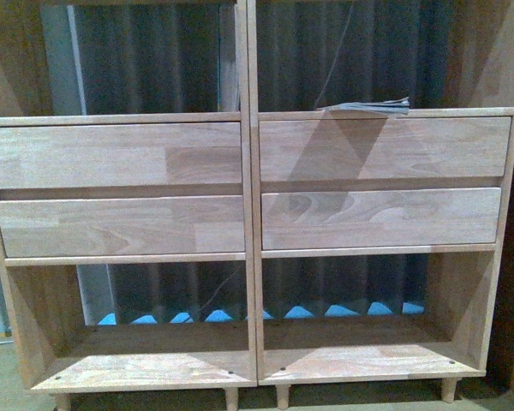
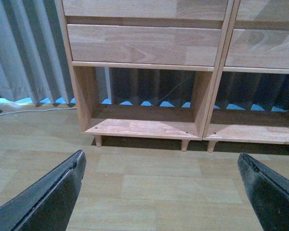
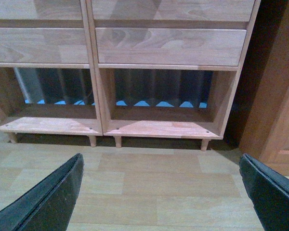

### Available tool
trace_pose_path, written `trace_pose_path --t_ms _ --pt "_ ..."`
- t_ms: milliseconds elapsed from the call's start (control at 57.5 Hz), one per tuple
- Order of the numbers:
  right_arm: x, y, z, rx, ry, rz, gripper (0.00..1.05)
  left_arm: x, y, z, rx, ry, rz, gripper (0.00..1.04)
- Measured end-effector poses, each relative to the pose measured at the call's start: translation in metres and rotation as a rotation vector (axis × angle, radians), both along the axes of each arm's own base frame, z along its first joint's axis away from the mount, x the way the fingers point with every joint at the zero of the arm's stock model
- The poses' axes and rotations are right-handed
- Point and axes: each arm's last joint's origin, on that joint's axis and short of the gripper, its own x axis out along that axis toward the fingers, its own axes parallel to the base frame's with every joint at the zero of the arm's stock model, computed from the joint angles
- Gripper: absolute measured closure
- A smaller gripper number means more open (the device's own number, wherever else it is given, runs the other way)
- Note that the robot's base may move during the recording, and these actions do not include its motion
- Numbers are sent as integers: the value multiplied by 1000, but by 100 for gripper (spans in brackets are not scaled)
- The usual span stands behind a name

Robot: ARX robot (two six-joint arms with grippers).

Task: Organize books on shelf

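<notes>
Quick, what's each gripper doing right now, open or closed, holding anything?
Left gripper: open, holding nothing.
Right gripper: open, holding nothing.

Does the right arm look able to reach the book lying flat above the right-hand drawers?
Probably yes. The book lies at the open front of its compartment with nothing before it, and the right gripper is open and empty. It points at the lower part of the shelf, so it must rise first.

The shelf (image 1: 250, 223) is cut off at the top of the front view. A book (image 1: 370, 107) lying flat above the right drawers (image 1: 381, 150) shows only its edge, cover hidden. The left gripper (image 2: 160, 155) and right gripper (image 3: 161, 156) show only finger ends.
</notes>
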Motion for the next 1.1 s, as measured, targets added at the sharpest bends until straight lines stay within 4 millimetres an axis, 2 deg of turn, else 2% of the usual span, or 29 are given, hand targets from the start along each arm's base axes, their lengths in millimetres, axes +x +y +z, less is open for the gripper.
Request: trace_pose_path --t_ms 1095 --pt "0 0 0 0 0 0 7 0 0 0 0 1 -1 7"
